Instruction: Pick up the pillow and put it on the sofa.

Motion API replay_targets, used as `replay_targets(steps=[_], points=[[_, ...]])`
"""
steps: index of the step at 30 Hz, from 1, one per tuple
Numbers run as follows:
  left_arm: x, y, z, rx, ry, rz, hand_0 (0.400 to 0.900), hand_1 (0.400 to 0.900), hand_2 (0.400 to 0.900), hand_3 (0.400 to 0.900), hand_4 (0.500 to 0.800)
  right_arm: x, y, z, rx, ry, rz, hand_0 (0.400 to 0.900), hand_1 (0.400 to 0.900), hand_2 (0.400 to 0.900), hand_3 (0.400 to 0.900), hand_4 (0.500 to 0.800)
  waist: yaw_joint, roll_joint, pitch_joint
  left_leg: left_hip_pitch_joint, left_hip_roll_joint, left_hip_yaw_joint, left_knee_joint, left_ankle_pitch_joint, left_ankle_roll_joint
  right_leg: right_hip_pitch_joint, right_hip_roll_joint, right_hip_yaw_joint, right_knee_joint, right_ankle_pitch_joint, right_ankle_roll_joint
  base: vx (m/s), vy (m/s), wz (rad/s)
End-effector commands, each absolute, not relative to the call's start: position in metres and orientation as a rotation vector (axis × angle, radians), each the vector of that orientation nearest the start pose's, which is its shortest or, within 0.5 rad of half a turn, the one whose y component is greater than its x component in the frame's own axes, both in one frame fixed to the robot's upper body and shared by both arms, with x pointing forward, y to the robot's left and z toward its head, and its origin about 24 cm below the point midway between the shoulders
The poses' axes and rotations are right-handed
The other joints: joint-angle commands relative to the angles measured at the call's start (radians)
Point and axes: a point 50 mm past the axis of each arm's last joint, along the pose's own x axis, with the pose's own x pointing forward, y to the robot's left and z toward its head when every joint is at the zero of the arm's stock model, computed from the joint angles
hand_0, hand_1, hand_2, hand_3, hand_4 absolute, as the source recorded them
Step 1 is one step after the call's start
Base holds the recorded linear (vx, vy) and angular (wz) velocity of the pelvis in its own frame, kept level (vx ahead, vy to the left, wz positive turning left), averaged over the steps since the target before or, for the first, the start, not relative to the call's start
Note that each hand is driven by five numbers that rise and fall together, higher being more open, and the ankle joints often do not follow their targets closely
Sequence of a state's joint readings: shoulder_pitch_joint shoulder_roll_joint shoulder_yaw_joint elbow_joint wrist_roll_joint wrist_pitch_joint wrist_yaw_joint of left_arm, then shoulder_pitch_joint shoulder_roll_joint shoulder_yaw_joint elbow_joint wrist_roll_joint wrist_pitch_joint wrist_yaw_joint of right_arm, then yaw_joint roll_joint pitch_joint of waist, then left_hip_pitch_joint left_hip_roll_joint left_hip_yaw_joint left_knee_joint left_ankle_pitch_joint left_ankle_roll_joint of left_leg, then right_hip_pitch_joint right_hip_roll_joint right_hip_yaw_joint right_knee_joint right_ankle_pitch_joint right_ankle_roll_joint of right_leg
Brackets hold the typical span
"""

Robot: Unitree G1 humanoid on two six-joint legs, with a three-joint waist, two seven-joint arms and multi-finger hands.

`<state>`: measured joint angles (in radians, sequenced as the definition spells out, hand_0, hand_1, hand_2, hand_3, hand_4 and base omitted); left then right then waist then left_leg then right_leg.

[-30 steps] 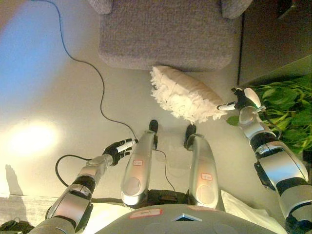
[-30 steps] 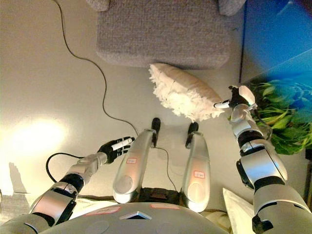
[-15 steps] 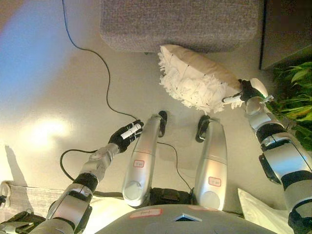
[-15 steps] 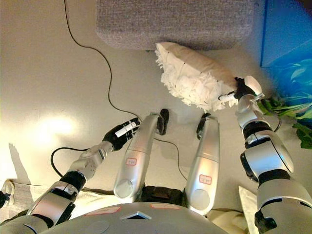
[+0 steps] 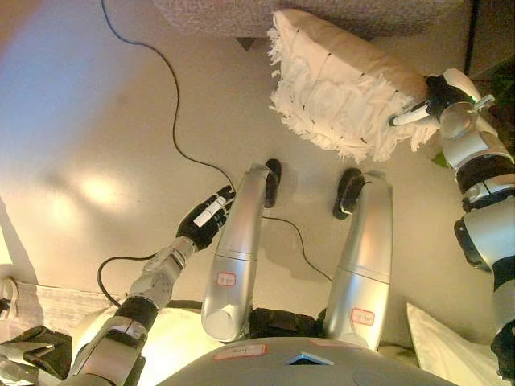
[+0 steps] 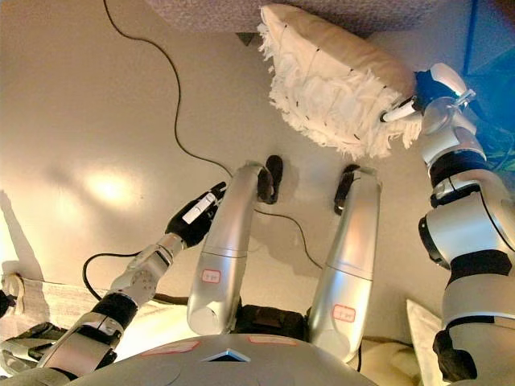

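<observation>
The pillow (image 5: 342,92) is white with a shaggy fringe. It lies tilted in front of the grey sofa (image 5: 201,12), and its top end overlaps the sofa's front edge. My right hand (image 5: 438,96) is at the pillow's right end, with its fingers open at the fringe and one white-tipped finger (image 5: 409,117) lying along it; it also shows in the right eye view (image 6: 422,92). My left hand (image 5: 207,221) hangs low on the left, away from the pillow, with its fingers straight and empty.
A dark piece of furniture (image 5: 492,32) stands right of the sofa, close behind my right hand. Another white cushion (image 5: 447,346) lies at the lower right. A pale rug edge (image 5: 48,297) lies at the lower left.
The camera has moved down and forward, so sofa and pillow show larger and higher. My right hand has stayed at the pillow's right end. The pillow's top now overlaps the sofa's edge.
</observation>
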<state>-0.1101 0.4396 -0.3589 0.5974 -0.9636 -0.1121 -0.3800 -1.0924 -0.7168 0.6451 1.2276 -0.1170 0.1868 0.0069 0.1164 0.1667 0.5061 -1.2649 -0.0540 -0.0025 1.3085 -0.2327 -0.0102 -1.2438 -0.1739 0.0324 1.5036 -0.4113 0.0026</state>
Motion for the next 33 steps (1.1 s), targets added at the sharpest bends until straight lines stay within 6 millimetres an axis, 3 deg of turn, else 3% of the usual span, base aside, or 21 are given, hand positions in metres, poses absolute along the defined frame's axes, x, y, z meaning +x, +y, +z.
replay_targets(steps=[1,10,12,23,31,33], points=[[0.244,0.212,-0.022,-0.541,0.23,-0.268,0.9,0.9,0.9,0.9,0.8,0.389,-0.324,0.219,-1.245,0.365,-0.328,0.9,0.9,0.9,0.9,0.8,0.032,0.053,0.013,0.069,-0.017,0.051,0.103,-0.219,0.11,0.041,-0.016,-0.041,0.021,-0.089,-0.1,-0.07,-0.052,0.12],[0.257,0.215,0.007,-0.589,0.111,-0.303,0.9,0.9,0.9,0.9,0.8,0.393,-0.318,0.235,-1.172,0.418,-0.25,0.9,0.9,0.9,0.9,0.8,0.058,0.074,0.014,-0.01,-0.034,0.044,0.164,-0.222,0.1,-0.038,-0.017,-0.015,0.109,-0.116,-0.112,-0.05,-0.038,0.15],[0.256,0.215,0.009,-0.588,0.11,-0.309,0.9,0.9,0.9,0.9,0.8,0.394,-0.314,0.237,-1.183,0.413,-0.18,0.4,0.4,0.4,0.4,0.5,0.062,0.072,0.014,-0.01,-0.037,0.04,0.165,-0.218,0.099,-0.037,-0.019,-0.019,0.108,-0.115,-0.114,-0.01,-0.053,0.09],[0.23,0.225,-0.005,-0.56,0.201,-0.315,0.9,0.9,0.9,0.9,0.8,0.385,-0.33,0.234,-1.122,0.28,-0.268,0.4,0.4,0.4,0.4,0.5,0.07,0.053,0.014,0.044,-0.033,0.035,0.165,-0.202,0.095,0.046,-0.015,-0.055,0.075,-0.084,-0.109,0.04,-0.034,-0.03],[0.21,0.224,-0.037,-0.531,0.324,-0.282,0.9,0.9,0.9,0.9,0.8,0.39,-0.312,0.219,-1.095,0.177,-0.129,0.4,0.4,0.4,0.4,0.5,0.06,0.018,-0.031,0.237,-0.02,0.005,-0.058,-0.135,0.056,0.248,0.0,-0.083,-0.212,0.002,-0.059,0.01,-0.001,-0.17],[0.199,0.227,-0.053,-0.516,0.404,-0.244,0.9,0.9,0.9,0.9,0.8,0.388,-0.308,0.202,-1.096,0.186,-0.063,0.4,0.4,0.4,0.4,0.5,0.055,0.004,-0.066,0.362,-0.017,-0.006,-0.206,-0.094,0.046,0.354,-0.005,-0.096,-0.347,0.039,-0.045,0.09,0.062,-0.18]])
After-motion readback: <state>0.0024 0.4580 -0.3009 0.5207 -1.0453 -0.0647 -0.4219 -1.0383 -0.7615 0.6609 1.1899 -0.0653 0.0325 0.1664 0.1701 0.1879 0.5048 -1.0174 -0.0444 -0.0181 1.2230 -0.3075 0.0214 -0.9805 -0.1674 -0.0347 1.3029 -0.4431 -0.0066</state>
